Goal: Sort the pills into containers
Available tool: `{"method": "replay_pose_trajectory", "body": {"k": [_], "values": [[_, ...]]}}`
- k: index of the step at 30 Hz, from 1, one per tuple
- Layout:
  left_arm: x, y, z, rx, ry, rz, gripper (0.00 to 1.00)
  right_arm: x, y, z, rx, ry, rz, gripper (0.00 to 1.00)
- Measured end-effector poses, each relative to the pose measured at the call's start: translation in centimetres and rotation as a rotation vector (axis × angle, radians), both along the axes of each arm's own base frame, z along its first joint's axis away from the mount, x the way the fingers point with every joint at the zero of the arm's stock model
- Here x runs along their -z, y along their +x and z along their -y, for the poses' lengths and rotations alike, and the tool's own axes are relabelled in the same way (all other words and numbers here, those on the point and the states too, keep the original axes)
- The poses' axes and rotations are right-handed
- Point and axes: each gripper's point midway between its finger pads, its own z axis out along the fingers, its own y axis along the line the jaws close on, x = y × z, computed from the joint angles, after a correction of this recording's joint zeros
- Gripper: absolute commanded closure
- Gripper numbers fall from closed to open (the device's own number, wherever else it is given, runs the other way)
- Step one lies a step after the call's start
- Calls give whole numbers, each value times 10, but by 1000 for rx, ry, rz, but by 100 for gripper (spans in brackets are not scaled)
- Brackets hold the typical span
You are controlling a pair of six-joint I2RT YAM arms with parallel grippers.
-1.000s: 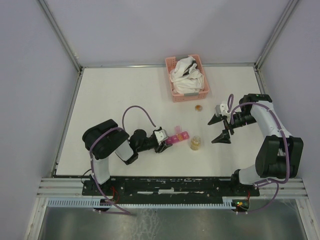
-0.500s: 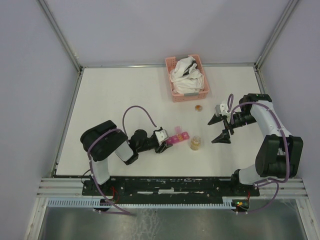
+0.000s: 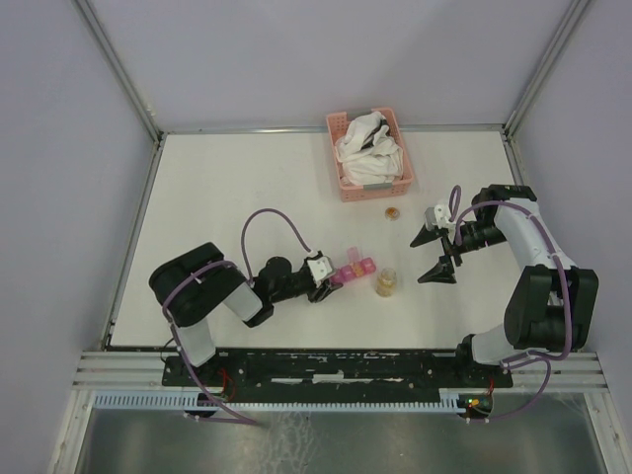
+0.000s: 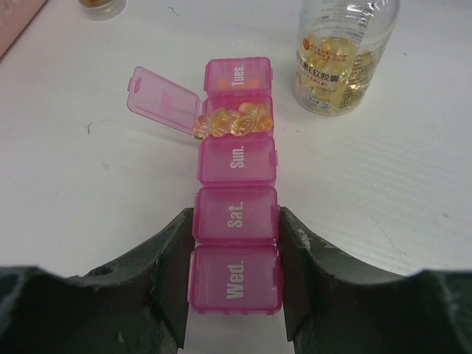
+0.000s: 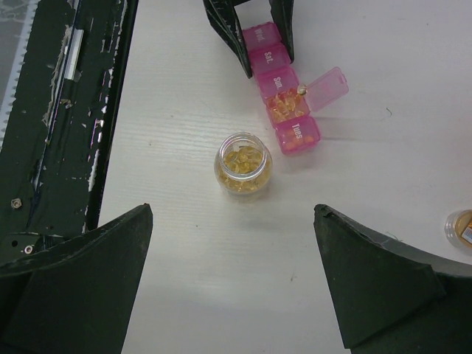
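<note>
Within left claw (image 4: 236, 225): translucent square containers (image 4: 237, 158); glossy amber pills (image 4: 232, 122).

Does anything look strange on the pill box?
Yes. The day labels on the pink pill box run Wed., Sat., Sun., then Tues., out of order, and capsules heap over the open compartment rim.

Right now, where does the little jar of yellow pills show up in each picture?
Top view: jar at centre, slightly low and right.
Left wrist view: jar at top right, partly cropped.
Right wrist view: jar near the middle.
Shared landmark: pink pill box beside it.
</note>
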Motion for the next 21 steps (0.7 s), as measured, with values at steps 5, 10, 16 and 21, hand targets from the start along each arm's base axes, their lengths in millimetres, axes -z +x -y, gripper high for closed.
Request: {"method": "replay_pose_trajectory", "body": {"k": [5, 10, 16, 21], "values": [[-12, 2, 1, -15, -19, 24, 81, 0, 0, 0, -1, 0, 1, 1], [-28, 5, 0, -33, -35, 47, 80, 1, 0, 0, -1, 0, -3, 1], [-41, 4, 4, -52, -27, 52, 81, 1, 0, 0, -1, 1, -5, 1], [-52, 11, 10, -81, -23, 43, 80, 1, 0, 0, -1, 1, -5, 1]]}}
